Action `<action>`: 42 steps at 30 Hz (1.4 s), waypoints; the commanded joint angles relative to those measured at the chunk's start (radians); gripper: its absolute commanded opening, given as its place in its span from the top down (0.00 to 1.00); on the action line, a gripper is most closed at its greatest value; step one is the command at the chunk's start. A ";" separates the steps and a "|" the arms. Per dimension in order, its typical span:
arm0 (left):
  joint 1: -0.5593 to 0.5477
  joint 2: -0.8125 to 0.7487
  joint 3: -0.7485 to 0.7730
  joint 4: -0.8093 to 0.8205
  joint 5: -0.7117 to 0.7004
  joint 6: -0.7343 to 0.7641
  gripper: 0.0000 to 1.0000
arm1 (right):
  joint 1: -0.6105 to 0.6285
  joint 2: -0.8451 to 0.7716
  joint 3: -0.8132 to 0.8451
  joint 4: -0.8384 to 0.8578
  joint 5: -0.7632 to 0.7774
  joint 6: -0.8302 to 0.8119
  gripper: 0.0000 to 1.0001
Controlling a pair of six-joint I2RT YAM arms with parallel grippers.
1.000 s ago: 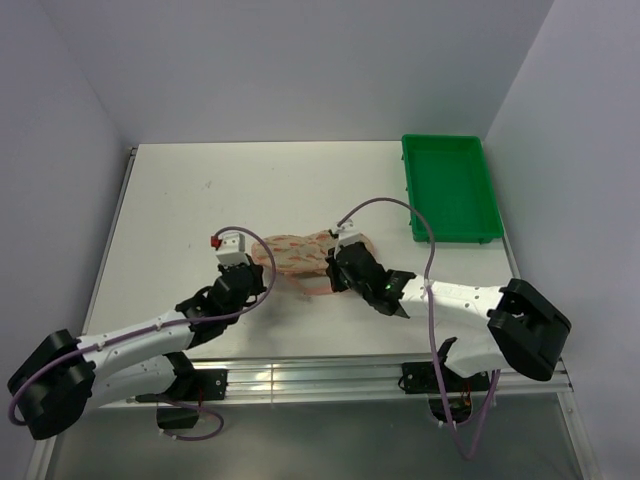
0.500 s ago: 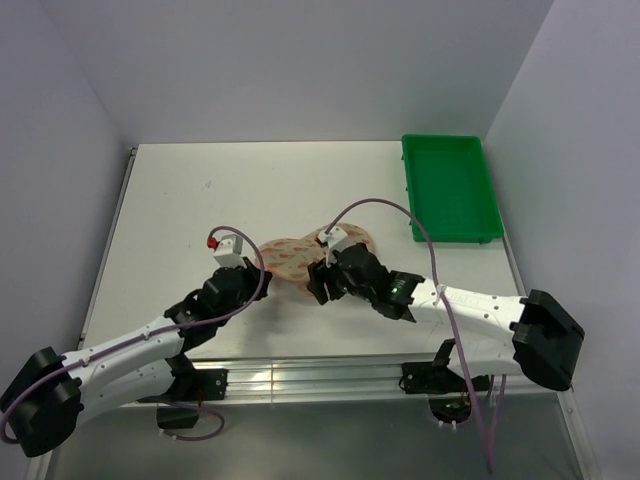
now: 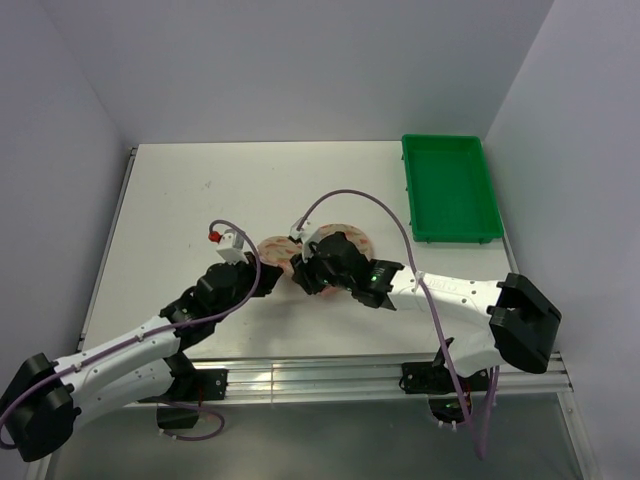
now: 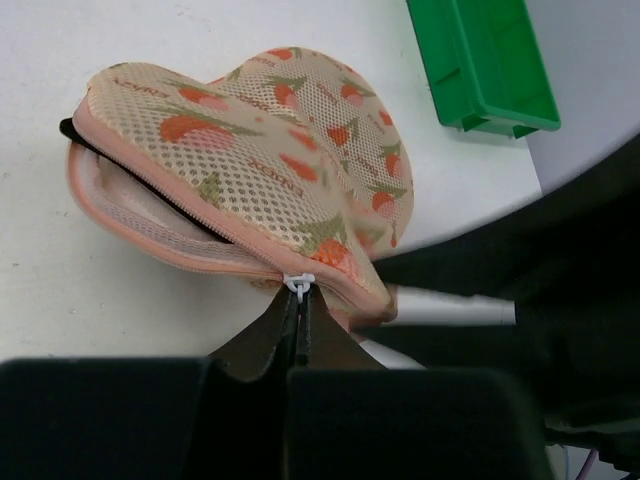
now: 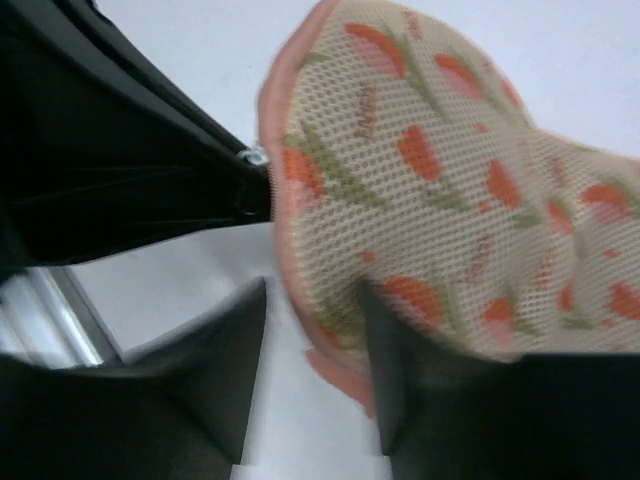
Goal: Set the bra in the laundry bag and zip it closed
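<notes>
Your left gripper [image 4: 299, 305] is pinching the laundry bag [image 4: 270, 160] by its white zip pull [image 4: 298, 284]; right gripper [image 5: 312, 350] gapes over its edge. Printed lettering's unreadable.

A white table [image 3: 200, 200] fills the middle of the enclosure, matte and evenly lit, with only soft shadows. Behind the table rises a plain pale lavender back wall [image 3: 300, 70]. A matching left wall [image 3: 50, 200] and right wall [image 3: 580, 180] close in on the table's sides. An aluminium rail [image 3: 300, 375] runs along the table's near edge, with grey floor [image 3: 320, 445] below it.
</notes>
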 commanded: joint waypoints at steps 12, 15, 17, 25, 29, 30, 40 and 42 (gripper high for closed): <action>0.023 -0.044 0.089 -0.065 -0.113 0.097 1.00 | 0.003 -0.199 -0.192 0.116 0.296 0.086 1.00; 0.056 -0.073 0.089 -0.119 -0.153 0.108 1.00 | -0.004 -0.267 -0.273 0.102 0.347 0.131 1.00; 0.076 -0.104 0.080 -0.148 -0.170 0.102 1.00 | -0.032 -0.315 -0.313 0.104 0.365 0.180 1.00; 0.112 -0.167 0.035 -0.182 -0.173 0.076 1.00 | -0.130 -0.353 -0.396 0.112 0.335 0.245 1.00; 0.112 -0.178 0.022 -0.102 -0.055 0.099 1.00 | -0.129 -0.321 -0.310 0.064 0.255 0.199 0.85; 0.112 -0.176 0.022 -0.090 -0.041 0.098 1.00 | -0.123 -0.325 -0.293 0.052 0.203 0.192 0.59; 0.093 -0.092 0.022 0.016 0.039 0.073 1.00 | -0.063 -0.258 -0.068 0.029 -0.026 0.062 0.16; 0.086 -0.087 0.028 0.027 0.046 0.076 1.00 | -0.052 -0.186 -0.009 0.027 -0.040 0.044 0.19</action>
